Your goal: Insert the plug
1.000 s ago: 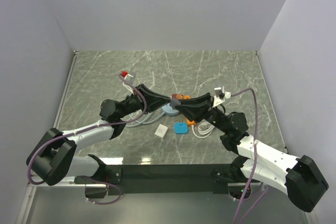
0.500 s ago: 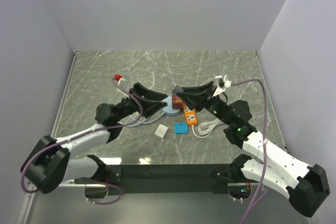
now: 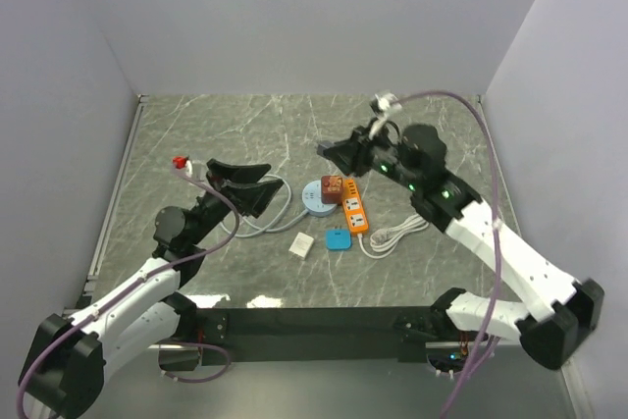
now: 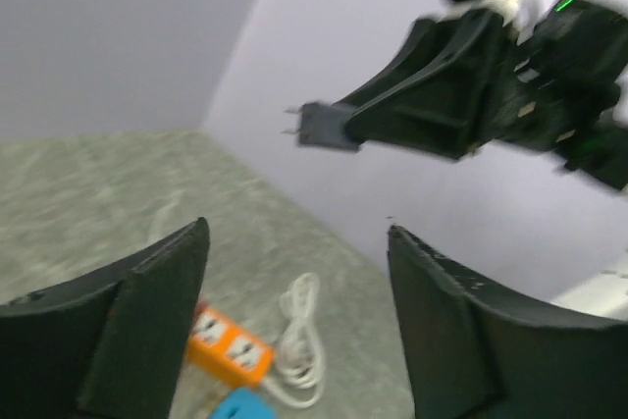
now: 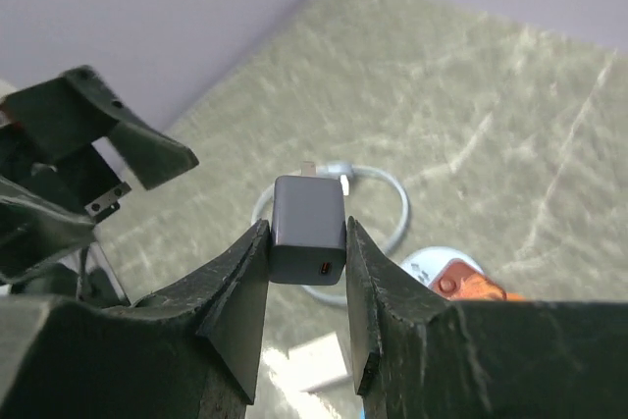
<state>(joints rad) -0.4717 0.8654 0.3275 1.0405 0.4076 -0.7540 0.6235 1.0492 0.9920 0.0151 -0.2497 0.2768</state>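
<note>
Plug [image 5: 308, 221], grey and boxy, sits pinched between the fingers of the right gripper [image 5: 306, 235], prongs pointing away from the wrist, held in the air just beyond the far end of the orange power strip [image 3: 353, 211]. The left gripper [image 4: 294, 237] stands wide with nothing between its fingers, raised well to the left of the strip. A round pale-blue hub [image 3: 312, 200] lies beside the strip's far end. A blue square [image 3: 339, 239] and a white block [image 3: 301, 245] lie left of its near end.

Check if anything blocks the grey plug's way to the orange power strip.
Nothing visible does. The right gripper holds the grey plug in clear air near the orange power strip; the left gripper stands aside. A brown adapter sits on the round hub beside the strip's far end.
</note>
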